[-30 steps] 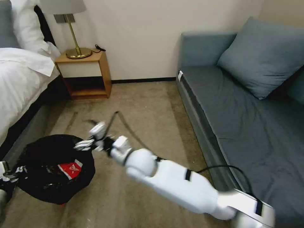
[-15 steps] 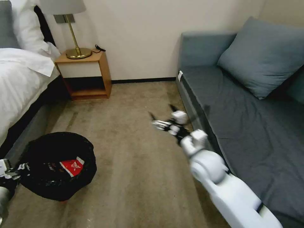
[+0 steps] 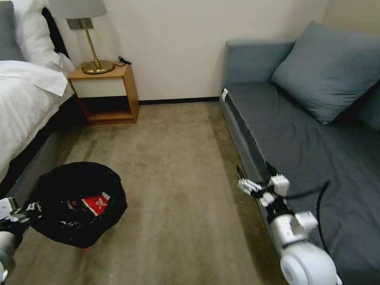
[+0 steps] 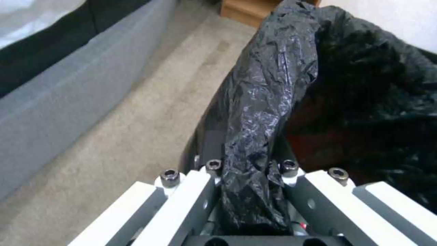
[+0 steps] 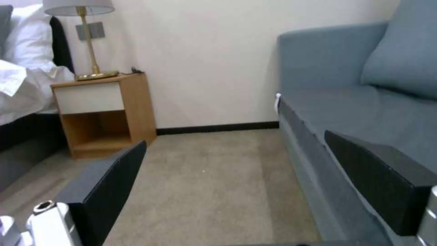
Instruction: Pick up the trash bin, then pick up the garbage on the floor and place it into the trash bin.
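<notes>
Beige carpet floor (image 3: 178,166) bears a wooden nightstand (image 3: 107,93) and sofa (image 3: 308,130)

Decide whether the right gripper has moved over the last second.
Yes. The right gripper has swung from above the trash bin across the carpet to the sofa edge.

White arm (image 3: 304,261), black cable (image 3: 320,206), black-padded claw (image 5: 255,184).
</notes>
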You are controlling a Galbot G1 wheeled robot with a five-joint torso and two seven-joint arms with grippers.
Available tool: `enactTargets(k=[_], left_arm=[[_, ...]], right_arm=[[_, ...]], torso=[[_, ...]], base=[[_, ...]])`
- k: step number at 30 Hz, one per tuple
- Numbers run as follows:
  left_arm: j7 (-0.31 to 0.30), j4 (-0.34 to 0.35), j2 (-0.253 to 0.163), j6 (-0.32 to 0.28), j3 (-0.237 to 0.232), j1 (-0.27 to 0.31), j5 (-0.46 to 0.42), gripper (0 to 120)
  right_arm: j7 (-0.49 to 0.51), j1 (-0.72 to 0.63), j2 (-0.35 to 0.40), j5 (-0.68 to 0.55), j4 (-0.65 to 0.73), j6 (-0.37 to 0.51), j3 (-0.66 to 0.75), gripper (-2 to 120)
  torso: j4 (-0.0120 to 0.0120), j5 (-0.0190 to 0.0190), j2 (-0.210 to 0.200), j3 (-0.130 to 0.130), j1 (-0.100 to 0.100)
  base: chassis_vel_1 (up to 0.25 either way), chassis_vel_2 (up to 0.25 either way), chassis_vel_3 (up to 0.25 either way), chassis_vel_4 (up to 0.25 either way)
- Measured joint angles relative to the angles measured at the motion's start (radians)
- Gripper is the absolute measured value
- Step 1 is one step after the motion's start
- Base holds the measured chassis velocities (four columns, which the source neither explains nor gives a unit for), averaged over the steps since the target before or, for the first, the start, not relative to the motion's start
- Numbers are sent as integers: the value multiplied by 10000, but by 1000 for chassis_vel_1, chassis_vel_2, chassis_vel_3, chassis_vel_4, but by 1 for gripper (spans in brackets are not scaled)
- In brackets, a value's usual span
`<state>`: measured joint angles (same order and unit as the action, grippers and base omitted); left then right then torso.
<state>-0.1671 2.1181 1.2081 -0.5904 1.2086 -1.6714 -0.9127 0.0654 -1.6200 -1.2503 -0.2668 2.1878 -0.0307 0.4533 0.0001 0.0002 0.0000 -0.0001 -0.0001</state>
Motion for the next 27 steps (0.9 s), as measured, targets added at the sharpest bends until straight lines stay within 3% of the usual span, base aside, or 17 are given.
enactTargets(k=[4, 11, 13, 17, 21, 23, 27], left_arm=[[-76, -194, 58, 89, -62, 148, -301, 7], [-207, -1498, -195, 414, -194, 718, -1101, 7], [-207, -1573, -215, 437, -202, 760, -1143, 7], [-105, -3073, -433, 918, -617, 1465, -1493, 6], [-42, -3689, -450, 1113, -849, 1699, -1491, 6], [28, -4328, -457, 1295, -1044, 1892, -1321, 6], [137, -4732, -460, 1457, -1091, 1968, -1196, 6]], right_arm=[[-6, 26, -2, 0, -33, -13, -35, 100], [-8, 87, -2, -10, -65, -9, -86, 100], [-7, 91, -2, -10, -66, -8, -89, 100], [-9, 122, 0, -15, -79, 3, -115, 100], [-9, 131, 2, -18, -83, 8, -122, 100], [-9, 139, 3, -20, -86, 11, -129, 100], [-9, 145, 3, -23, -88, 14, -133, 100]], torso=[[0, -1, 0, 1, 0], [1, -4, 0, 1, 1], [1, -4, 0, 1, 1], [-2, -4, 0, 1, 1], [-2, -4, 0, 1, 1], [-2, -4, 0, 2, 1], [-1, -3, 0, 2, 1]], base=[[0, 0, 0, 0], [0, 0, 0, 0], [0, 0, 0, 0], [0, 0, 0, 0], [0, 0, 0, 0], [0, 0, 0, 0], [0, 0, 0, 0]])
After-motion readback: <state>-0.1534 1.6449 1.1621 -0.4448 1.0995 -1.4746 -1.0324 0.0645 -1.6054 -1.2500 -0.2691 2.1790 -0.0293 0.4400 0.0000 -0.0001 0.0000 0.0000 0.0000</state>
